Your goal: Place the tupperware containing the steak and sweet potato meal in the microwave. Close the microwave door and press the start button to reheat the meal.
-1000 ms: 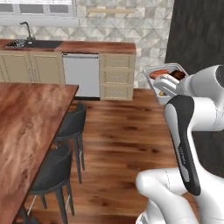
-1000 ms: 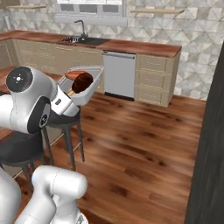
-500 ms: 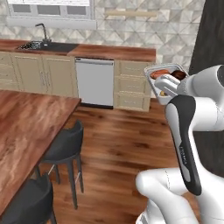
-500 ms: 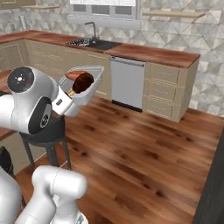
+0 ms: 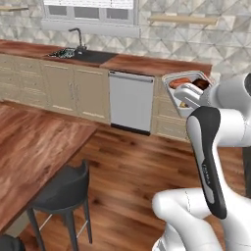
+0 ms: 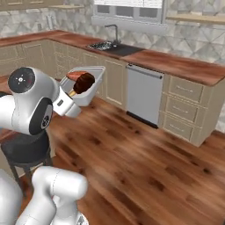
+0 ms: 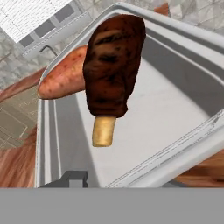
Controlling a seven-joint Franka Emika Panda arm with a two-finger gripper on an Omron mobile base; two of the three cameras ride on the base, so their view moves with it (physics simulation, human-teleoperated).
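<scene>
The small, shallow, translucent grey-white rectangular tupperware tray (image 6: 88, 85) is carried high in the air at the end of the white arm, well above the wooden plank floor (image 6: 145, 162), tilted so its open side shows to the cameras. In the hand view the tray's rim (image 7: 131, 173) runs just in front of the fingers (image 7: 73, 178), whose dark tip sits against the near edge; the fingers appear clenched on that rim, though the contact itself is mostly hidden. Inside the tray lie the dark brown rounded steak (image 7: 114, 63), with a pale bone stub below it, and the orange-red oblong sweet potato (image 7: 63, 78), touching the steak on one side. From the left base view the tray (image 5: 188, 90) shows beside the arm's white wrist, with the steak (image 5: 201, 84) and the sweet potato (image 5: 179, 82) in it. Beyond stand beige cabinets under a reddish wooden worktop (image 5: 147, 63), a dark sink with a tap (image 5: 81, 54), and a steel dishwasher front (image 5: 130, 103). A dark stool (image 5: 63, 193) stands beside a wooden island top (image 5: 34, 152).
</scene>
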